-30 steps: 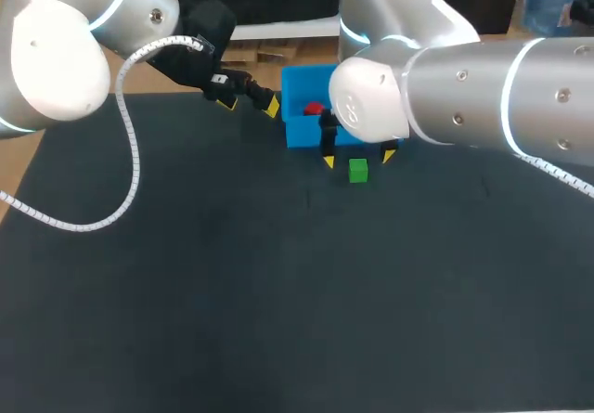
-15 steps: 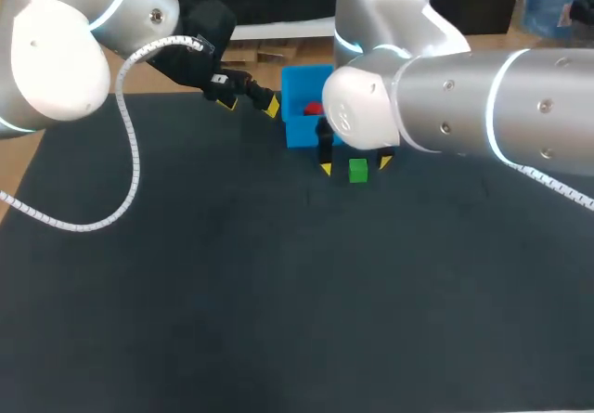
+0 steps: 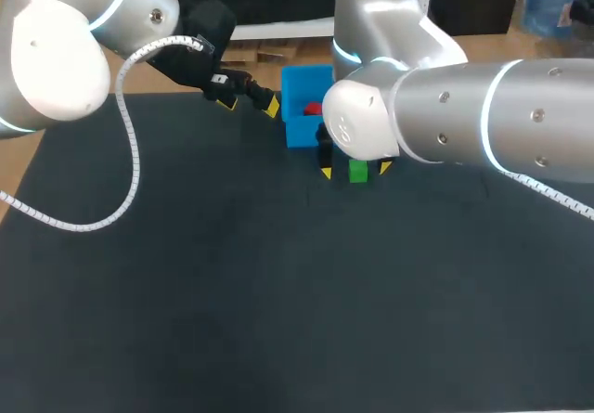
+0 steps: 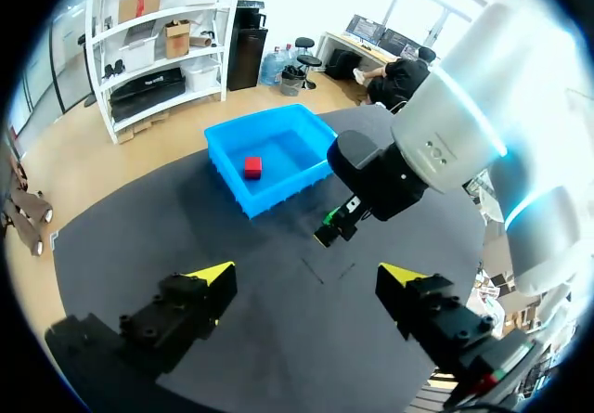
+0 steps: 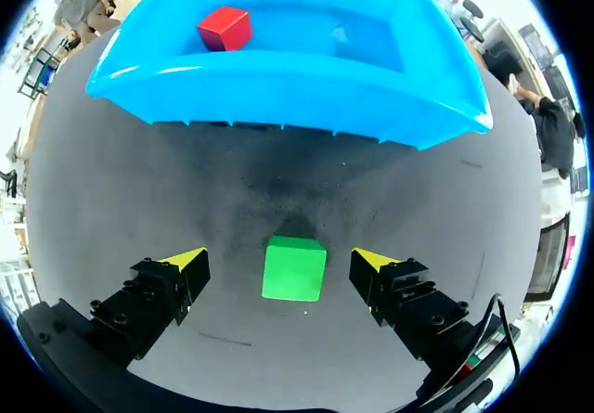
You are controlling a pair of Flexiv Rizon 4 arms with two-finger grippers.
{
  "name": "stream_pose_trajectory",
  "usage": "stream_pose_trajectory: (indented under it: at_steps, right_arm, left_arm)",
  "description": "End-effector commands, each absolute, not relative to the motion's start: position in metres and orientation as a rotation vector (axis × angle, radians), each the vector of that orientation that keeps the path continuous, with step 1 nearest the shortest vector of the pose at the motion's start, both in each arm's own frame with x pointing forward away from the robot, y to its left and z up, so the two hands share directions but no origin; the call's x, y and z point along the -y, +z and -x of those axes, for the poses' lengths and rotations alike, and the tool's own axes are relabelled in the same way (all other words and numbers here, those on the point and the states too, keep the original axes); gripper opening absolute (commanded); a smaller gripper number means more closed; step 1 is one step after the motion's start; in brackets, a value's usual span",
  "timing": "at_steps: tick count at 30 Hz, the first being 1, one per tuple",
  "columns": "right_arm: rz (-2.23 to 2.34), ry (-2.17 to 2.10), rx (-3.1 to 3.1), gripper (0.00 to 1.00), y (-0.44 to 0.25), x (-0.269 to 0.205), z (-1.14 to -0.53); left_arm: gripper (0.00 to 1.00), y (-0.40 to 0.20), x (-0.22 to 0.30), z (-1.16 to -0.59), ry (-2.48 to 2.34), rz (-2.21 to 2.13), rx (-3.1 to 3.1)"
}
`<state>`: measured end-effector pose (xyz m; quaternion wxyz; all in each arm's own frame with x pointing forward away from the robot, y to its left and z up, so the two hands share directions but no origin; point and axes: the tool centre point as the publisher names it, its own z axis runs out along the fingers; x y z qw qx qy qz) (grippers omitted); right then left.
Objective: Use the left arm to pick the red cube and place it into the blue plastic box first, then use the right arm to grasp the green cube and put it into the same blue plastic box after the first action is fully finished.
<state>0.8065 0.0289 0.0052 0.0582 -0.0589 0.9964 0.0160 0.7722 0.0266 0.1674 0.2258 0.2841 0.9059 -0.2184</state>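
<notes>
The red cube point(image 5: 224, 28) point(image 4: 252, 166) point(image 3: 313, 109) lies inside the blue plastic box point(image 5: 278, 83) point(image 4: 292, 183) point(image 3: 299, 83) at the table's far middle. The green cube point(image 5: 293, 266) point(image 3: 358, 170) sits on the dark mat just in front of the box, between the spread fingers of my right gripper point(image 5: 280, 263) point(image 3: 354, 169), which stands open and touches nothing. My left gripper point(image 4: 304, 272) point(image 3: 248, 104) hovers open and empty to the left of the box. In the left wrist view the right gripper point(image 4: 339, 227) shows ahead, low over the mat beside the box.
A dark mat point(image 3: 232, 283) covers the table. My right arm's white wrist point(image 3: 445, 116) hangs over the box's right side and hides part of it in the head view.
My right gripper has come down, so its fingers now straddle the green cube. The left arm has stayed where it was.
</notes>
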Motion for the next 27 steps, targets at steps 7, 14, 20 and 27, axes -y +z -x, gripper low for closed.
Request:
stream_pose_trajectory:
  at_steps: [7, 14, 20, 27]
  right_arm:
    - [0.129, 0.066, -3.003, 1.00, -0.0006, -0.0203, -0.8023]
    - [0.116, 0.070, -3.004, 0.00, -0.0020, -0.0178, -0.8022]
    - [0.119, 0.079, -3.009, 0.00, -0.0031, -0.0179, -0.8017]
    - [0.124, 0.071, -3.015, 0.00, -0.0030, -0.0185, -0.8008]
  left_arm:
    - [1.00, 0.1678, -0.0261, -0.7719, -0.599, -0.782, -2.500]
    - [1.00, 0.1678, -0.0261, -0.7719, -0.599, -0.782, -2.500]
    - [1.00, 0.1678, -0.0261, -0.7719, -0.599, -0.782, -2.500]
    - [1.00, 0.1678, -0.0261, -0.7719, -0.599, -0.782, -2.500]
